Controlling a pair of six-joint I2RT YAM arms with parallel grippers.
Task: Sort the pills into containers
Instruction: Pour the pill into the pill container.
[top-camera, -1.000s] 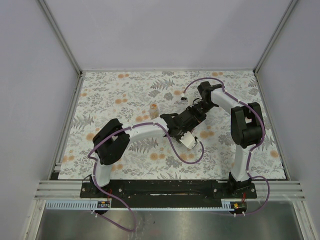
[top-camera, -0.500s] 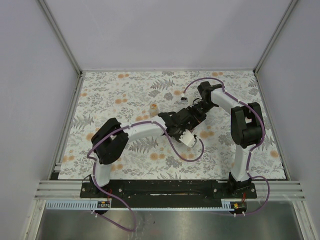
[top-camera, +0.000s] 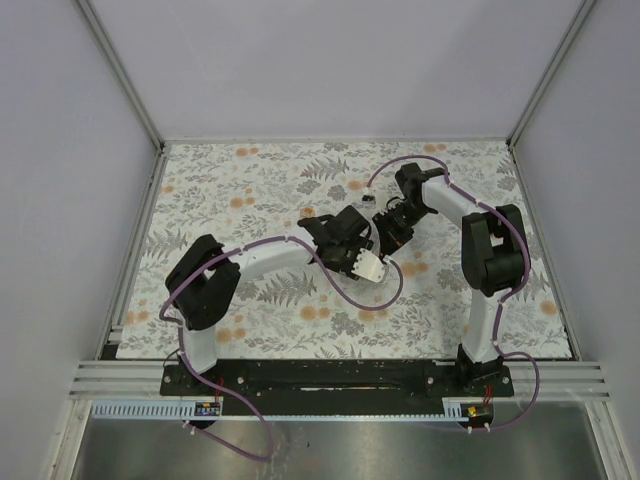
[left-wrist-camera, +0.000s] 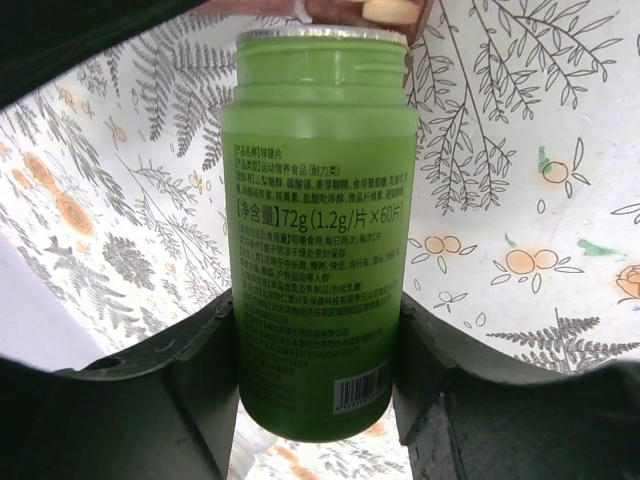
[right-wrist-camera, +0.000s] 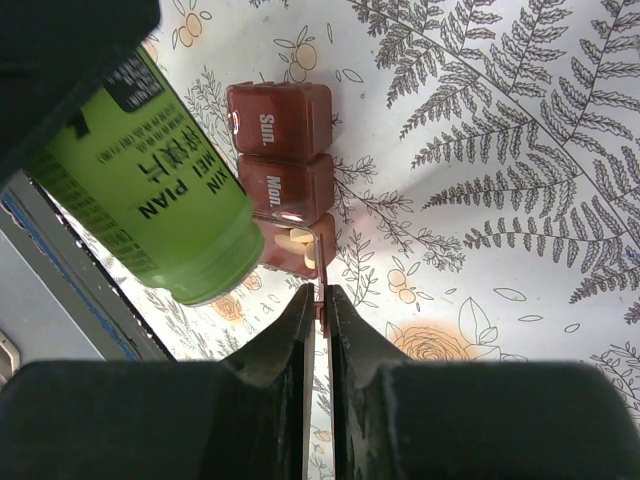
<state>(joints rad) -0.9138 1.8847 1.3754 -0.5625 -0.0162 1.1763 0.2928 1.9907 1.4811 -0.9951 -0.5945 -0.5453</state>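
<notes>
Left claw (left-wrist-camera: 318, 322) first: it stands about half open and both fingers are pressed to the sides of the green bottle (left-wrist-camera: 315, 200). That's a firm hold low on the label, near the barcode. The bottle is uncapped and tipped over, and its open mouth points away from the wrist toward the pill box (right-wrist-camera: 280, 120).

Over to the right claw (right-wrist-camera: 320, 296): its jaws are pinched together on the thin edge of a raised lid (right-wrist-camera: 319, 262) at the near end of that dark-red box. Under that lid, in the open compartment, lie a few pale pills (right-wrist-camera: 298, 238). The next two compartments, marked "Mon." and "Sun.", have their lids down. From the right wrist view the bottle's mouth hangs just beside the open compartment, though I can't tell whether it touches.

The box rests on the fern-and-flower cloth (right-wrist-camera: 500, 150) covering the desk (top-camera: 560, 345). From above, the left arm (top-camera: 270, 262) and right arm (top-camera: 470, 215) meet near the middle of the cloth, claws close together.
</notes>
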